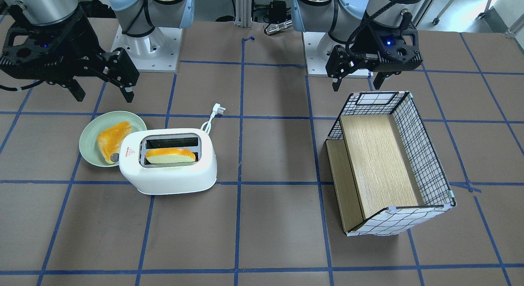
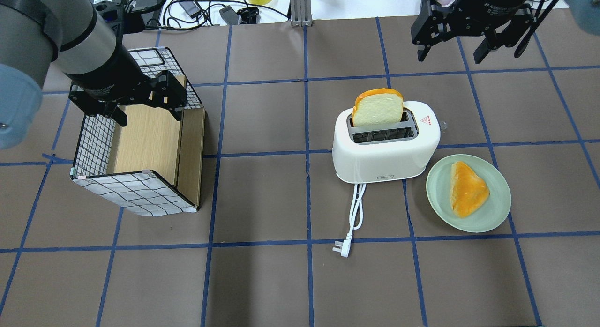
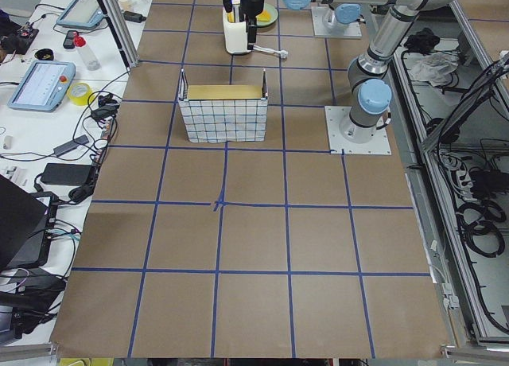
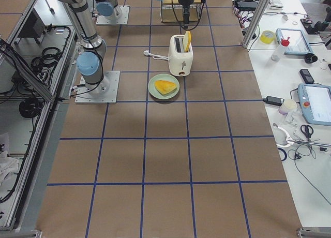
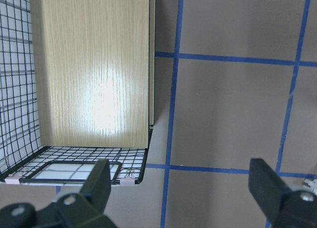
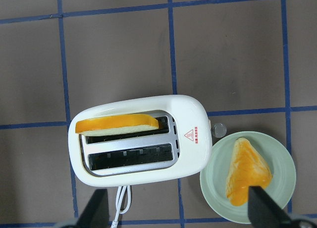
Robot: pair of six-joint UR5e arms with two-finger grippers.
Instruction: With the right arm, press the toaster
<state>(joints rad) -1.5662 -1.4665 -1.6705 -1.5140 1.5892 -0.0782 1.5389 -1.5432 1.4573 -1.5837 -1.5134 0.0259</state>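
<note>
Starting at the right gripper: held high above the table, black fingers spread wide, nothing between them, touching nothing. Straight below its wrist camera, well apart from the fingertips, sits the toaster, lying flat on the table with its slots facing up.

Looking straight down from the right wrist gives both slots at once. The bread slice fills one, and bare metal bars show in the other. Also plain there is a small knob at the toaster's end, just beside the green plate. From the overhead view comes something the wrist view misses: the slice standing tall out of the slot farther from the robot, and the white cord running from the toaster toward the robot to its plug. Only the front-facing view shows the blue light on the gripper body and the knob overlapping the plate's rim.

Counted:
- one toaster with two slots
- two pieces of bread: one in the toaster, and one orange-crusted wedge on the plate
- one plate
- one cord with one plug
- one wire basket with a wooden panel inside
- two arms with two grippers

Farther out, across the table, is the left gripper. Likewise parted and empty, poised above the basket, well apart from the toaster.
</note>
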